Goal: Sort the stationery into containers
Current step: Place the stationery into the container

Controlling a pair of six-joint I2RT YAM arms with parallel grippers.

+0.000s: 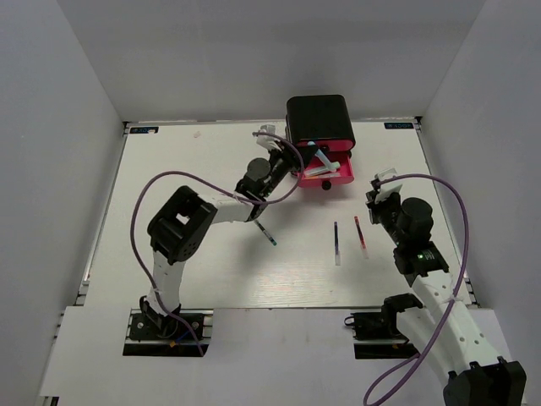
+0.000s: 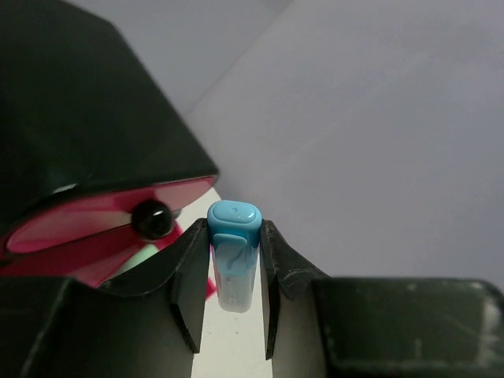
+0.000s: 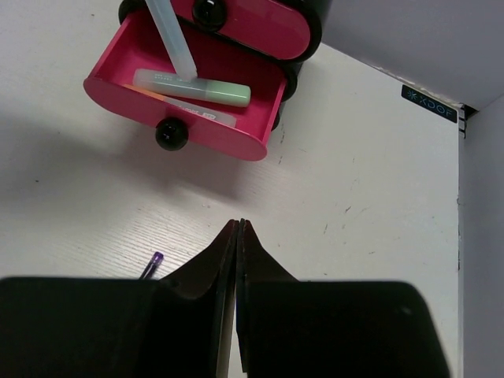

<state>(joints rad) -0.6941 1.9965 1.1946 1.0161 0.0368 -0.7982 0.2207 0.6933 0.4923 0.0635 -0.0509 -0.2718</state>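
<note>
My left gripper [image 2: 234, 256] is shut on a light blue capped marker [image 2: 233, 240], held cap-up beside the black cabinet [image 2: 79, 110]. In the top view this gripper [image 1: 304, 149] is over the open middle pink drawer [image 1: 338, 179], and the marker [image 1: 322, 159] slants down into it. In the right wrist view the marker's pale end [image 3: 172, 38] touches a green marker [image 3: 197, 87] lying in the drawer [image 3: 118, 87], with an orange one [image 3: 146, 93] under it. My right gripper [image 3: 239, 230] is shut and empty, over bare table near the drawer [image 1: 380, 186].
Three pens lie on the table: a dark one [image 1: 336, 242], a red one [image 1: 361, 235] and a blue-tipped one [image 1: 267, 234] below my left arm. A purple pen tip [image 3: 155, 258] shows beside my right fingers. White walls enclose the table.
</note>
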